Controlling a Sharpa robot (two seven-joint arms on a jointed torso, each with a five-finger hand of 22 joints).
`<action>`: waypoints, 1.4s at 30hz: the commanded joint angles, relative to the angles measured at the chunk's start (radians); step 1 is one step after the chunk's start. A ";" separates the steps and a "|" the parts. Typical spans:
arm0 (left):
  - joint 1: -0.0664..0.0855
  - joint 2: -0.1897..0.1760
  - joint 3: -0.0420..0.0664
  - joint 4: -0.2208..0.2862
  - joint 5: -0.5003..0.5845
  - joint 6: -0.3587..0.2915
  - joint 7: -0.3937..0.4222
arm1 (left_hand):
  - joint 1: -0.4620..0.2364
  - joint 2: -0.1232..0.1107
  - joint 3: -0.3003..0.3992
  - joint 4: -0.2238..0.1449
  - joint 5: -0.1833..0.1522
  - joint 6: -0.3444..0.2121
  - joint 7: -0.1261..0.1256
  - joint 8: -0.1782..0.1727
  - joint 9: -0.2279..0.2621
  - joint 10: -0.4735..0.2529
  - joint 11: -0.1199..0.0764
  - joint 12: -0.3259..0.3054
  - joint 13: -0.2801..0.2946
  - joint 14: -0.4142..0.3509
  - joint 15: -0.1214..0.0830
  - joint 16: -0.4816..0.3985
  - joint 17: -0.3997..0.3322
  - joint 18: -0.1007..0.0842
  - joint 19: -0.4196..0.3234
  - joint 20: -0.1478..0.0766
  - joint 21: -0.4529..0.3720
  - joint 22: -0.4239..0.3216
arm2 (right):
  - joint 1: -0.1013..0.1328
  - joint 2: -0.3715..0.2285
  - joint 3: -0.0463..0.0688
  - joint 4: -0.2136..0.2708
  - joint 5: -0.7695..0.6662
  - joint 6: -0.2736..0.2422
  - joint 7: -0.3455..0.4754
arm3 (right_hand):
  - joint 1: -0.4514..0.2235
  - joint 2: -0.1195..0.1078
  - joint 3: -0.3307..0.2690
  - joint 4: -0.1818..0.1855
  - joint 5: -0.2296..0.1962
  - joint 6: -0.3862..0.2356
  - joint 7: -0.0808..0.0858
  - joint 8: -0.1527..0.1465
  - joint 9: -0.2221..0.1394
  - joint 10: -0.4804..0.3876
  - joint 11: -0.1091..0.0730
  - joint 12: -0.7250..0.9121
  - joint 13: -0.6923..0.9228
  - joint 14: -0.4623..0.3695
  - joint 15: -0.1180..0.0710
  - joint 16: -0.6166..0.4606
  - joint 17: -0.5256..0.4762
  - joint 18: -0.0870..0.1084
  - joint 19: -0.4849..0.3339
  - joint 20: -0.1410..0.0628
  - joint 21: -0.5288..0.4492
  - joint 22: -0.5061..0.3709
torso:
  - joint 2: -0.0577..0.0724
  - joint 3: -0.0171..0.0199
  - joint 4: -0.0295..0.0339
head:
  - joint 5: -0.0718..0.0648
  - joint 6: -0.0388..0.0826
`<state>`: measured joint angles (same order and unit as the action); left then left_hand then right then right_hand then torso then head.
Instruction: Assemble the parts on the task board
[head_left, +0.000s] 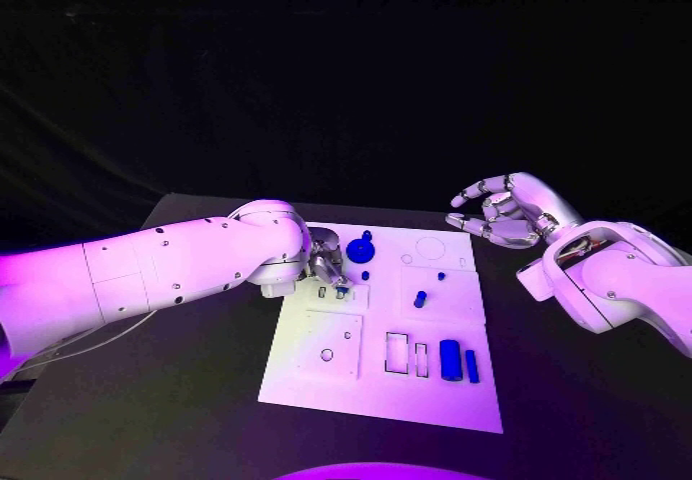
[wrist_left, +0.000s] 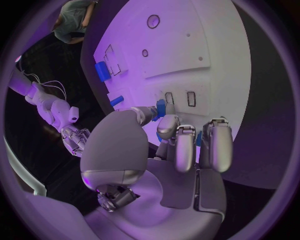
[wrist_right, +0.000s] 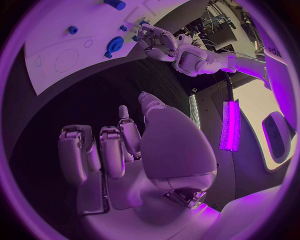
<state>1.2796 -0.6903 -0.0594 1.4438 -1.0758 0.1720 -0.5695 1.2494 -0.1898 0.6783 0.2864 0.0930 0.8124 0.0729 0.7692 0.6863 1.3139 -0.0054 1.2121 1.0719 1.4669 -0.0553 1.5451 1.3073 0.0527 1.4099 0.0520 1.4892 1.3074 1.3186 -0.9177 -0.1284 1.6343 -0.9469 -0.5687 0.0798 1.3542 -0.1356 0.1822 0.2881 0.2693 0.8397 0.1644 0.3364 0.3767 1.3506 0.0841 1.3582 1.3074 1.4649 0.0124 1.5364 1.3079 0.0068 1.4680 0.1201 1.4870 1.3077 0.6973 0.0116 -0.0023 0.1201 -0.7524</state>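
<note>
The white task board (head_left: 378, 400) lies mid-table. My left hand (head_left: 325, 268) hovers low over its far left part, above two small slots (wrist_left: 191, 98). Its thumb and fingers (wrist_left: 177, 145) pinch a small blue part (wrist_left: 160, 107). A round blue part (head_left: 361, 248) stands just right of that hand, with two small blue parts (head_left: 420, 298) further right. Two blue bars (head_left: 451, 360) lie near the board's right edge. My right hand (head_left: 498, 215) hangs beyond the board's far right corner, fingers apart and holding nothing. From the right wrist I see the board (wrist_right: 56, 65) and the left hand (wrist_right: 156, 40).
The black table (head_left: 173, 420) surrounds the board on all sides. Rectangular recesses (head_left: 397, 352) and a small hole (head_left: 327, 354) mark the board's near half. My left arm (head_left: 159, 270) crosses the table's left side, and my right forearm (head_left: 613, 285) stands off the board's right edge.
</note>
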 joint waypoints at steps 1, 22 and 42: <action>-0.001 0.003 0.000 0.002 -0.057 0.019 -0.005 | -0.011 0.002 0.178 -0.173 0.006 0.011 -0.006 0.002 0.000 0.007 -0.002 0.003 0.001 0.093 -0.008 0.004 0.228 -0.006 0.007 0.003 0.006 0.064 | -0.001 0.000 0.000 0.001 -0.005 0.009 0.006 | -0.011 0.000 0.007 0.001 0.003 -0.001 -0.005 0.007 0.001 -0.001 -0.007 0.001 0.016 0.081 -0.006 -0.006 0.160 0.020 0.036 -0.006 -0.007 0.196 | 0.000 -0.0005 0.0010 | 0.000 -0.003; -0.003 0.003 -0.002 -0.002 -0.071 0.092 -0.016 | -0.030 -0.003 0.198 -0.184 0.009 0.020 -0.010 0.011 0.009 0.008 -0.005 0.003 -0.001 0.094 -0.010 0.005 0.229 -0.006 0.009 0.001 0.008 0.066 | -0.002 0.000 0.000 0.002 -0.004 0.010 0.007 | -0.013 0.001 0.007 0.002 0.005 -0.001 -0.005 0.008 0.002 -0.002 -0.007 0.000 0.015 0.081 -0.006 -0.006 0.160 0.020 0.036 -0.006 -0.008 0.195 | 0.000 -0.0002 0.0001 | 0.003 -0.006; -0.010 0.009 -0.003 -0.004 -0.066 0.094 -0.021 | -0.050 -0.006 0.203 -0.184 0.003 0.026 -0.014 0.020 0.016 0.014 -0.007 0.007 0.004 0.095 -0.012 0.006 0.232 -0.007 0.009 0.001 0.008 0.067 | -0.002 0.000 0.000 0.003 -0.004 0.010 0.008 | -0.013 0.001 0.007 0.002 0.005 -0.001 -0.005 0.008 0.002 -0.002 -0.007 0.000 0.015 0.081 -0.006 -0.006 0.160 0.020 0.036 -0.006 -0.008 0.195 | 0.000 0.0002 0.0011 | 0.001 -0.007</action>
<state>1.2727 -0.6835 -0.0601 1.4381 -1.1408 0.2435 -0.5846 1.2021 -0.2029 0.7234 0.2524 0.0961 0.8211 0.0710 0.7837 0.6998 1.3209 -0.0124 1.2160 1.0745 1.4669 -0.0624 1.5450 1.3080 0.0532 1.4133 0.0556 1.4937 1.3073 1.3171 -0.9183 -0.1284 1.6358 -0.9465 -0.5687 0.0806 1.3542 -0.1356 0.1822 0.2881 0.2693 0.8397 0.1644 0.3405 0.3774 1.3506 0.0841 1.3583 1.3073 1.4649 0.0124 1.5364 1.3074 0.0069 1.4679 0.1201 1.4831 1.3081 0.6973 0.0116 -0.0018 0.1219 -0.7596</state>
